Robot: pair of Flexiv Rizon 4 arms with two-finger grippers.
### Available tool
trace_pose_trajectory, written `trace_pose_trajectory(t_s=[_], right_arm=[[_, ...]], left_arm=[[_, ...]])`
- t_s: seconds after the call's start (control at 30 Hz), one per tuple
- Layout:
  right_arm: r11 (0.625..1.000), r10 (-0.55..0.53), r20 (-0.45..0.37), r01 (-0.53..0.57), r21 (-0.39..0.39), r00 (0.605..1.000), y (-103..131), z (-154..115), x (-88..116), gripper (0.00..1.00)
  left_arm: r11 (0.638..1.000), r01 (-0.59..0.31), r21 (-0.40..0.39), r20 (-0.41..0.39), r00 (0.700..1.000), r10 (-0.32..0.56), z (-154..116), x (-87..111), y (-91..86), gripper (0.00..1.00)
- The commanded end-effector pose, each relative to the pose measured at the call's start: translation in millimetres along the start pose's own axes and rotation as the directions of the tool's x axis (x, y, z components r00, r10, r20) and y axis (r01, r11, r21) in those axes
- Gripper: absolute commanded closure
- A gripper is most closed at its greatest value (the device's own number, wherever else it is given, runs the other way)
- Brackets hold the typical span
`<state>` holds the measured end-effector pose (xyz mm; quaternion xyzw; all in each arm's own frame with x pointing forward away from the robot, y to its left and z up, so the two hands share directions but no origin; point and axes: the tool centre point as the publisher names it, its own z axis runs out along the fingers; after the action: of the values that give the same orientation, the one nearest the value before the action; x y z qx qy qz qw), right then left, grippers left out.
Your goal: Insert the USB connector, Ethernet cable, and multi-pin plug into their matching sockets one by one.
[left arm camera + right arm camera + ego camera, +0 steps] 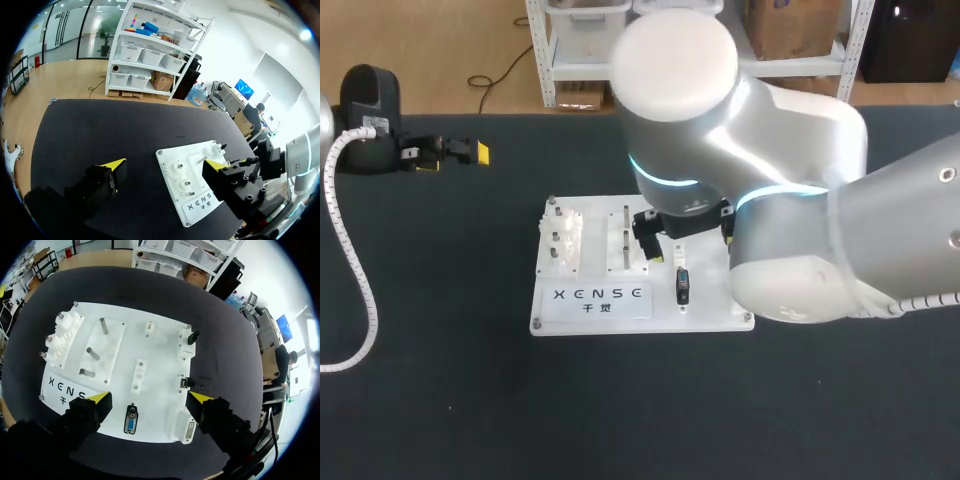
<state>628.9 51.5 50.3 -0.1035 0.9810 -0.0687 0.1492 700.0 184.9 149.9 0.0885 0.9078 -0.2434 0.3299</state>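
Overhead, my right arm (800, 200) reached in across the white board (660, 315) in the middle of the dark counter (440, 400), covering the board's right edge. Its tool, the right tool (150, 399), hung above the middle of the board's right half with its yellow-tipped fingers spread wide and nothing between them. Just under that gap, a blue-faced multi-pin connector (130, 422) sat on the board near its front edge; I could not tell whether it was a plug or a socket. Beside it, at the board's front corner, was a white multi-pin socket (190, 430). Further in on the board I saw a small connector block (186, 383), and small black parts (192, 336) at the right edge. A cluster of white gears (60, 335) stood along the board's other side, with metal pegs (102, 325) next to them. My left tool (165, 165) was well apart from the board, out over bare counter toward the far left, fingers likewise wide open and empty. I could not make out a USB connector or an Ethernet cable for certain.
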Motion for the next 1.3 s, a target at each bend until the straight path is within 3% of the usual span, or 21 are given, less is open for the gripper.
trace_pose_trajectory(t_s=[0.03,0.63,0.87,1.3], right_arm=[[1.000,-0.006,-0.002,0.006,-0.004,1.000,4,-2,4,0.00],[0.994,0.031,-0.174,-0.048,-0.095,0.984,23,12,28,0.00],[0.969,0.109,-0.239,-0.157,-0.191,0.965,22,10,28,0.00],[0.969,0.109,-0.239,-0.157,-0.191,0.965,22,10,28,0.00]], left_arm=[[1.000,0.000,0.000,0.000,1.000,0.000,0,0.0,0.0,0.00],[1.000,0.000,0.000,0.000,1.000,0.000,0,0.0,0.0,0.00],[1.000,0.000,0.000,0.000,1.000,0.000,0,0.0,0.0,0.00],[1.000,0.000,0.000,0.000,1.000,0.000,0,0.0,0.0,0.00]])
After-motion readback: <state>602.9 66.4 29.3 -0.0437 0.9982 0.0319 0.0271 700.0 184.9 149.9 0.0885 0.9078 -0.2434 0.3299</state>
